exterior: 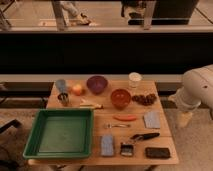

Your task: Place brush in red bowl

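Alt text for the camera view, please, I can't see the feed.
The brush lies near the front right of the wooden table, apart from the red bowl farther back. The robot's white arm is off the table's right side; its gripper is in view.

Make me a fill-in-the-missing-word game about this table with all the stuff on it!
1. The bowl just behind and left of the red bowl is coloured ___.
2. The big tray is coloured ___.
3. The brush lies in front of the red bowl, on the ___.
4. In the picture, the gripper hangs beyond the table's ___ edge.

Missing words: purple, green, table, right.
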